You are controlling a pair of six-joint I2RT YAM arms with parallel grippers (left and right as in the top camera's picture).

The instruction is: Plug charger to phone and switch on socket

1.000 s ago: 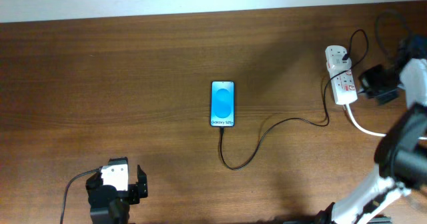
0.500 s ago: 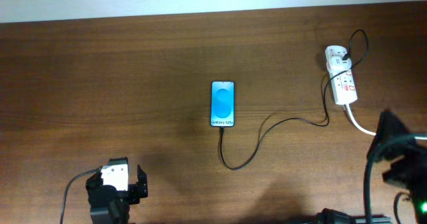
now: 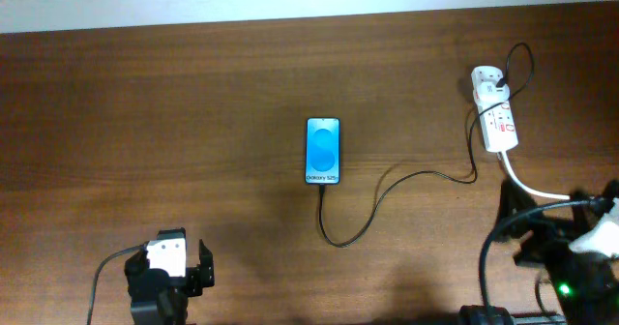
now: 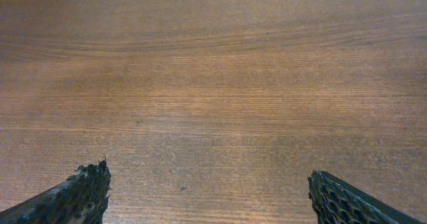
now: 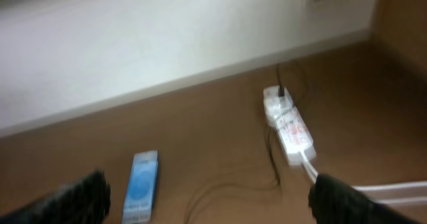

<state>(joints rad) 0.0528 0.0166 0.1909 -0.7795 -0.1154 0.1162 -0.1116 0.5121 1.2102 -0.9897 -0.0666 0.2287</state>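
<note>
At the near edge the left gripper (image 4: 208, 173) hangs over bare wood, its fingers spread wide. The right gripper (image 5: 210, 187), by the near right corner of the table (image 3: 145, 93) and blurred from overhead, is likewise spread. The phone (image 3: 323, 151) lies flat mid-table with open wood all round. The charger (image 3: 387, 182) loops from the phone's near end to the socket (image 3: 494, 112) by the far right edge; whether it is pushed home in the phone is too small to tell
</note>
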